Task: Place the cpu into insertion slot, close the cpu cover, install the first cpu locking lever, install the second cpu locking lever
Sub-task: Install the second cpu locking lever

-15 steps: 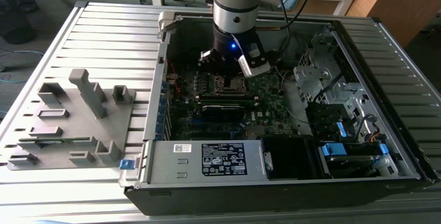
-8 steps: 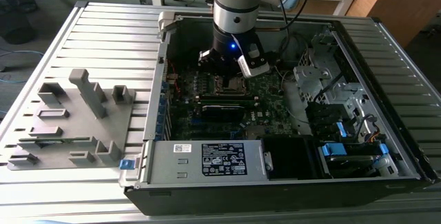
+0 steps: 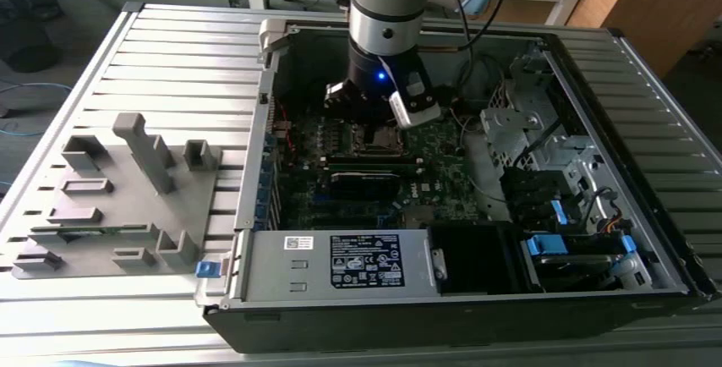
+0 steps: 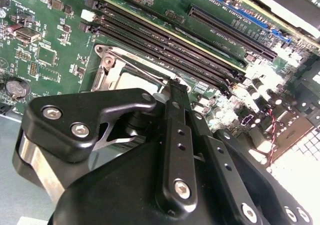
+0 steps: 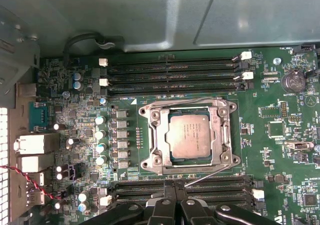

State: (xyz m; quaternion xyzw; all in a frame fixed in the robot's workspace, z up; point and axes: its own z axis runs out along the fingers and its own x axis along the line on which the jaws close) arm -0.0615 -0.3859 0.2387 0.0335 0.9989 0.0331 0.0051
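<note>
cpu (image 5: 191, 137): lies flat in the slot, silvery face up, square to the frame; the placing step reads as done.
slot (image 5: 156, 146): on the green board (image 5: 280, 155), between two banks of long black memory slots (image 5: 170, 76); rim and corner screws show around the chip.
cover (image 5: 224, 137): appears down over the socket, its window framing the chip; whether it is fully seated I cannot tell.
levers: a thin wire lever (image 5: 206, 176) runs slantwise along the socket edge nearest the gripper, seemingly not latched. A second wire (image 5: 170, 103) follows the far edge; its state is unclear.
gripper (image 5: 173, 191): low over the board, tips just beside the slanted lever's end; judged to be working that lever, since nothing else lies so close.
fingers (image 4: 176, 116): pressed together, nothing seen between them; a narrow closed tip suits pushing a wire.
arm (image 3: 390, 12): comes straight down into the open case (image 3: 631, 240) in the exterior view, wrist above the socket.
rack (image 3: 113, 206): grey fixture on the slatted table (image 3: 181, 54), at the exterior view's left, well apart from the case.
</note>
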